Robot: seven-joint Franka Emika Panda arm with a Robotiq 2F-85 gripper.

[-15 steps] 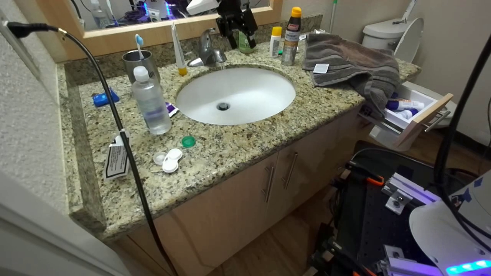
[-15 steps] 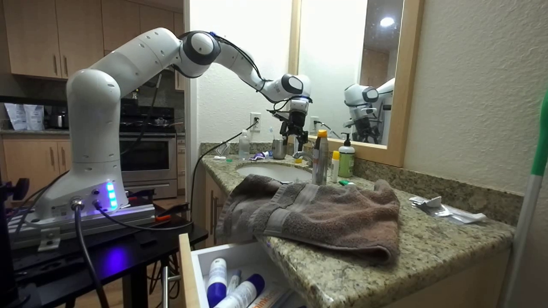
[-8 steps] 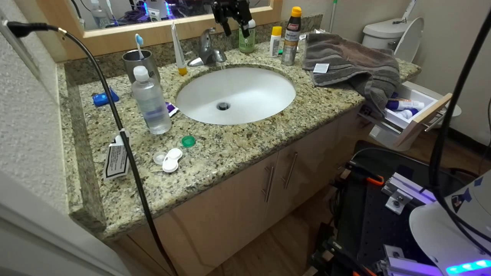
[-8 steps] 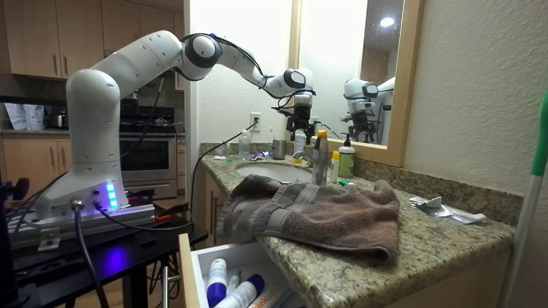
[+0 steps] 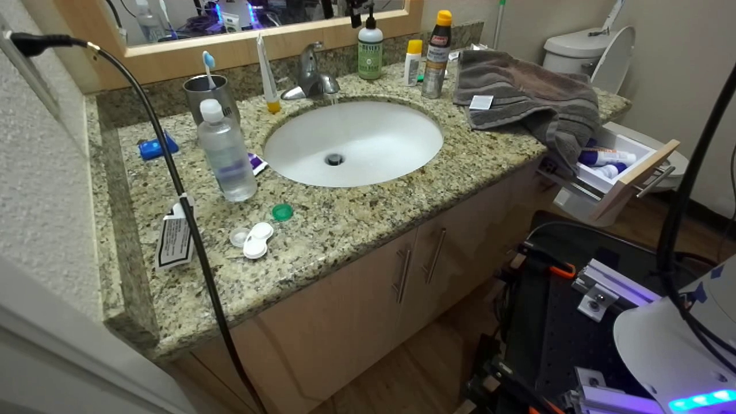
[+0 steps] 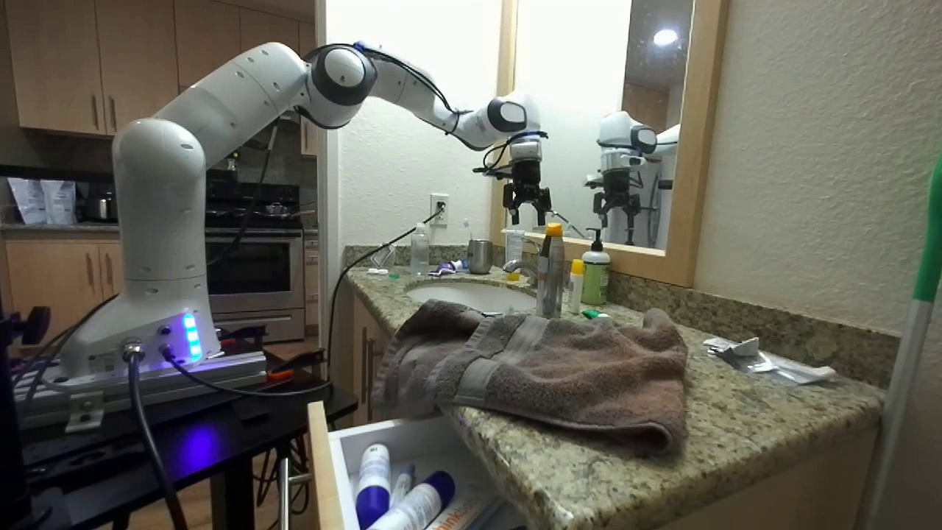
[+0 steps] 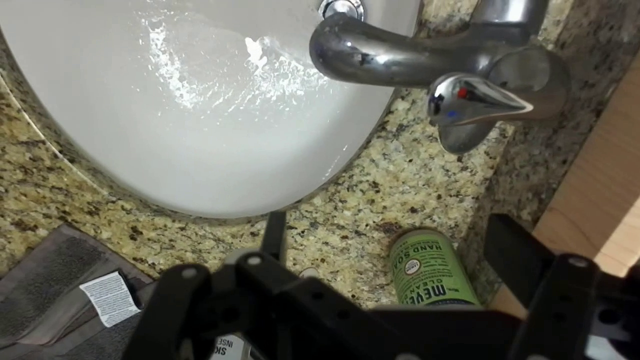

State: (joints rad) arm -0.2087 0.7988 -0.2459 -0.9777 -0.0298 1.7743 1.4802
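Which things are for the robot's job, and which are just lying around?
Probably for the job, being nearest the open, empty claw:
faucet
hand soap bottle

Probably just lying around:
gray towel
contact lens case
clear white-capped bottle
toothbrush

A home bathroom surrounds me: a wood-framed mirror (image 6: 570,110) rises above the back edge of a speckled stone counter (image 5: 356,207) fitted with a sink (image 5: 368,144) and faucet (image 5: 311,83). A toothbrush (image 5: 209,61) stands in a metal cup (image 6: 480,256), bottled hand soap (image 7: 430,270) sits by the back edge, and a towel (image 6: 559,375) drapes over the front edge near the end corner. In an exterior view, a toilet (image 5: 566,54) appears beyond that end of the counter. Behind my white arm (image 6: 243,96), the oven (image 6: 265,265) and wooden cabinets (image 6: 59,66) of a kitchen are visible.
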